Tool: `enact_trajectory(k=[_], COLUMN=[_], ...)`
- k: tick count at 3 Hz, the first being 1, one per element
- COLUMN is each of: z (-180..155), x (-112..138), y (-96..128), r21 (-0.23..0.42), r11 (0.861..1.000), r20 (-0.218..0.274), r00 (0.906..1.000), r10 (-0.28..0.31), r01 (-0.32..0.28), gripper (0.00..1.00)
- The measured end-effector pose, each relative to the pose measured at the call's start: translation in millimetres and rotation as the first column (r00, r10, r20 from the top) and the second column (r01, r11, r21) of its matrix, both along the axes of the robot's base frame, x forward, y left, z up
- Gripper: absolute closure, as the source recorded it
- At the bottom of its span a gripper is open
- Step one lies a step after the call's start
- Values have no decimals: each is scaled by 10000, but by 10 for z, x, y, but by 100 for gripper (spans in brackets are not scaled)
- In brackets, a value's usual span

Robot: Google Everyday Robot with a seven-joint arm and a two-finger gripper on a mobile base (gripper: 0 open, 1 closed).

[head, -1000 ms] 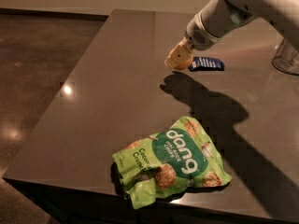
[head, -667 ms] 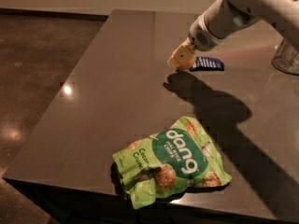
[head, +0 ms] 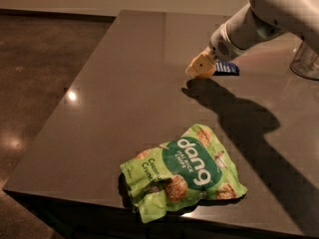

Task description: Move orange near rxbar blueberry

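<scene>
Dark tabletop (head: 124,83), green "dang" bag (head: 184,171), gripper (head: 201,67) beside rxbar blueberry (head: 228,67), fingers (head: 196,66) clamped on orange (head: 208,74)

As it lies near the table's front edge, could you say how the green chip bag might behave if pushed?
The green chip bag looks creased and puffy, so it would probably deform and slide, not roll. It seems light; a forward nudge could tip it off the table. The gripper is far off, beside the rxbar blueberry.

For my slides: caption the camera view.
Claw by the blue snack bar on a dark table; green chip bag near the front edge.
</scene>
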State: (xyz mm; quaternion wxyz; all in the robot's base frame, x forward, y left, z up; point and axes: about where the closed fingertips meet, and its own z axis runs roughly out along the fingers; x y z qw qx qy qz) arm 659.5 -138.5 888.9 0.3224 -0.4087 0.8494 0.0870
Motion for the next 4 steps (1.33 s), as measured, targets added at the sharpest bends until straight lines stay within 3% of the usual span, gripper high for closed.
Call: enact_trajectory(k=[2, 4], z=[30, -111], x=[21, 56], y=[-308, -582], r21=[79, -296], r11=[9968, 9875], r20=[277, -296], r00=[9965, 9873], r10=[-794, -1560], r01=[792, 1551], gripper=[100, 59])
